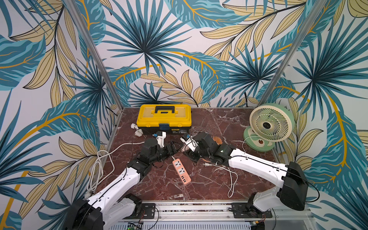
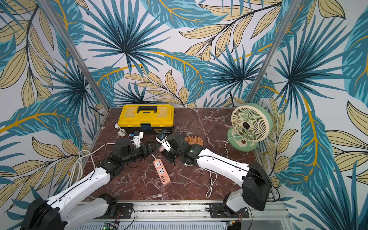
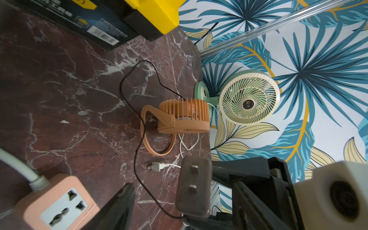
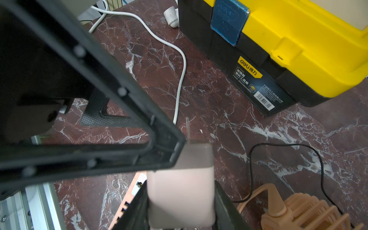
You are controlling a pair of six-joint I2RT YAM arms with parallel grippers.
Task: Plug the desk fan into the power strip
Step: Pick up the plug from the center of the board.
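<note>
The right tool [image 4: 180,191] is gripping the pinkish two-pin plug block [image 3: 193,187], and the wide-open left tool [image 1: 173,149] should be taking its sides, pins toward the left tool

Dark red marble-patterned surface [image 1: 209,187], veined in white. Behind it and to both sides, walls [image 1: 179,39] papered with teal palm fronds, beige leaves and yellow stems on a pale ground. At its two back corners, slanting aluminium posts [image 1: 95,55]. Along its near edge, a metal rail [image 1: 189,208]. Lit evenly and softly.
</note>
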